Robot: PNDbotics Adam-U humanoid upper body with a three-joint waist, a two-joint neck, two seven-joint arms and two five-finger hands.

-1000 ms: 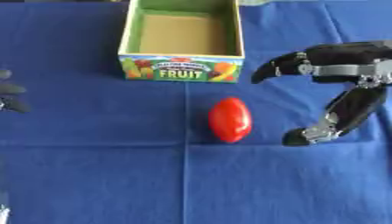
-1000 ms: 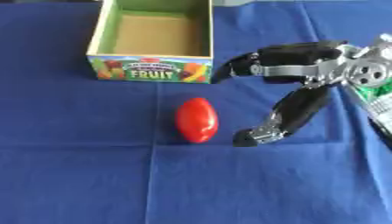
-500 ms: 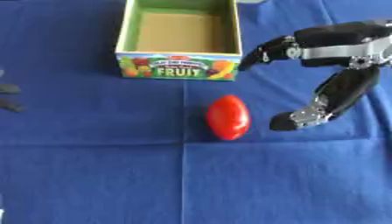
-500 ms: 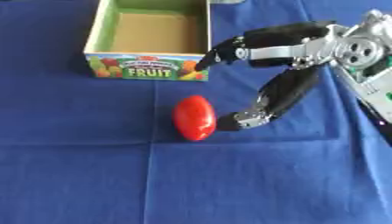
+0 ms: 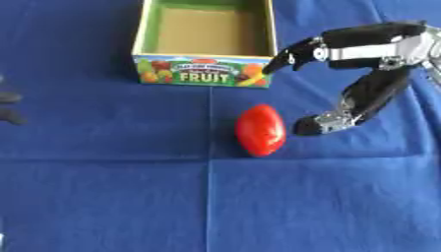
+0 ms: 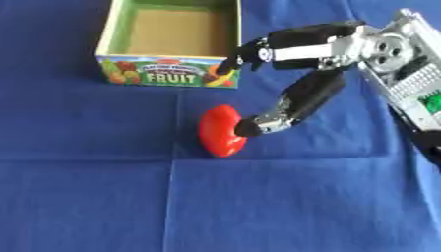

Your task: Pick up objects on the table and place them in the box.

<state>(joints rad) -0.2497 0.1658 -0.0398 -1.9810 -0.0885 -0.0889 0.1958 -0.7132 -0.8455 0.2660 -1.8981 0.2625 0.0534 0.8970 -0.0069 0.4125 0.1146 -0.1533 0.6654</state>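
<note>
A red, egg-shaped object (image 5: pixel 260 129) lies on the blue cloth just in front of the fruit box (image 5: pixel 204 74), an open cardboard box with a green rim, "FRUIT" on its front wall and nothing inside. My right hand (image 5: pixel 379 48) reaches in from the right and is open. Its fingers (image 5: pixel 293 52) stretch toward the box's right front corner. Its thumb (image 6: pixel 258 125) points down, with the tip right beside the red object's right side; contact is unclear. A dark bit of my left hand (image 5: pixel 9 106) shows at the left edge.
Blue cloth (image 5: pixel 215 206) covers the whole table, with fold lines crossing near the red object. My right forearm with a green circuit board (image 6: pixel 422 93) fills the right edge of the right eye view.
My right hand has moved left, from well to the right of the red object until its thumb tip is beside it. The red object and the box have stayed put.
</note>
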